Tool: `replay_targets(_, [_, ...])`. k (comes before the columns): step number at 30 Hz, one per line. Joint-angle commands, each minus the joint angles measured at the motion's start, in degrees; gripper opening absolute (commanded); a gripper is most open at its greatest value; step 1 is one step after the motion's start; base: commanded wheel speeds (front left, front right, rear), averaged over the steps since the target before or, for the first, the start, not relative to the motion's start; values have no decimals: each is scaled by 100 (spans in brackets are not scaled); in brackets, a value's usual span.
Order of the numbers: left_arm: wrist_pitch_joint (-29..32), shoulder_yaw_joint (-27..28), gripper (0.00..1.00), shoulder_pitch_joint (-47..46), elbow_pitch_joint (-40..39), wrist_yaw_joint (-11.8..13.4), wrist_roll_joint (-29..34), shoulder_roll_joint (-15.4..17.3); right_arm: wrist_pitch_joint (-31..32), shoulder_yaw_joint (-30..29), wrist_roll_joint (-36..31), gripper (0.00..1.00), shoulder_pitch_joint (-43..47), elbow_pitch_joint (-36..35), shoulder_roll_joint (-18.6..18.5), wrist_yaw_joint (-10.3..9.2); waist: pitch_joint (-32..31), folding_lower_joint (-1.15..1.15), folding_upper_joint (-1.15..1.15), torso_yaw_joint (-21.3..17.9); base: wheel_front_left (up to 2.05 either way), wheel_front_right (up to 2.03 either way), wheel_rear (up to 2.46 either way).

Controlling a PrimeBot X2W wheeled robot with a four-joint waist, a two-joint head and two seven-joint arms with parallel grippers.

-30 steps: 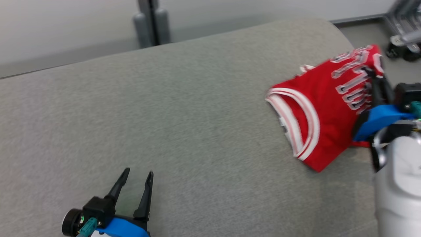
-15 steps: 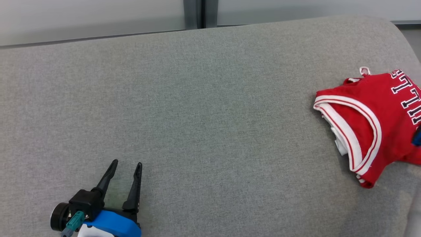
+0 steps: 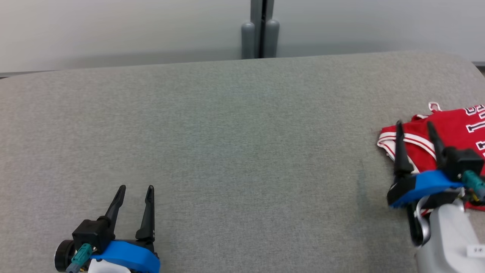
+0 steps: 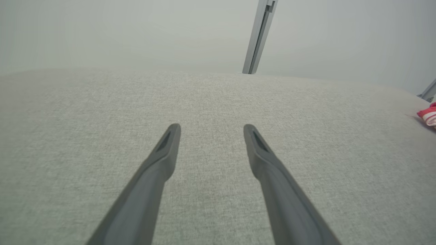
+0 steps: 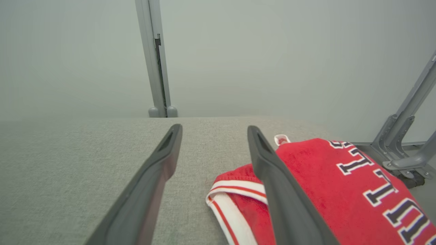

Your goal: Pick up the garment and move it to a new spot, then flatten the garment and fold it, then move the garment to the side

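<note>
garment (image 3: 454, 125) | red jersey, white trim; folded; flat at cushion's right end

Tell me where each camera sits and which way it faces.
Head view: on the head, facing forward and down at the grey cushion; left claw lower left, right claw by the red jersey.
Left wrist view: on the left wrist, facing along its open fingers over cushion.
Right wrist view: on the right wrist, facing along its open fingers at the jersey.
Shared: all show the jersey and grey post.
</note>
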Motion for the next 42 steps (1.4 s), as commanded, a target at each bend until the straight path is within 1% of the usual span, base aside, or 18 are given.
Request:
replay_targets(1, [-12, 81, 100, 6, 40, 8, 63, -20, -17, 158, 138, 100, 255, -90, -26, 2, -36, 1, 0, 73, 0, 0, 0])
replay_targets(5, [-12, 261, 100, 58, 166, 8, 106, -92, -18, 425, 543, 100, 730, -230, -30, 1, -142, 1, 0, 232, 0, 0, 0])
replay_targets(12, [-12, 585, 100, 211, 289, 8, 244, -258, -19, 907, 828, 100, 1291, -151, -28, 2, -523, 1, 0, 384, 0, 0, 0])
replay_targets(18, [-12, 691, 100, 373, 315, 8, 294, -384, -19, 983, 846, 100, 1490, -119, -27, 2, -850, 1, 0, 373, 0, 0, 0])
replay_targets(22, [-12, 614, 100, 432, 385, 8, 126, -460, -19, 1018, 866, 100, 1516, -129, -28, 2, -971, 1, 0, 355, 0, 0, 0])
replay_targets(27, [-12, 555, 100, 450, 427, 8, -10, -461, -18, 1041, 915, 100, 1553, -154, -27, 2, -1057, 1, 0, 360, 0, 0, 0])
replay_targets(28, [1, 542, 0, 406, 427, 0, -16, -484, -1, 1027, 907, 0, 1464, -135, 1, -1, -1057, 1, -1, 365, 0, 0, 0])
replay_targets(31, [31, 538, 0, 493, 561, 0, -27, -522, 21, 1019, 919, 0, 1507, -2, 33, -1, -1067, 1, 0, 364, 0, 0, 0])
replay_targets(35, [170, 613, 0, 433, 514, 0, -448, -526, 213, 913, 1367, 0, 1442, -4, 30, -1, -1066, 1, 0, 360, 0, 0, 0])
replay_targets(42, [361, 691, 0, 379, 384, 1, -1154, -533, 383, 924, 2195, 0, 1513, -196, 24, -1, -1063, 1, 0, 353, 0, 0, 0])
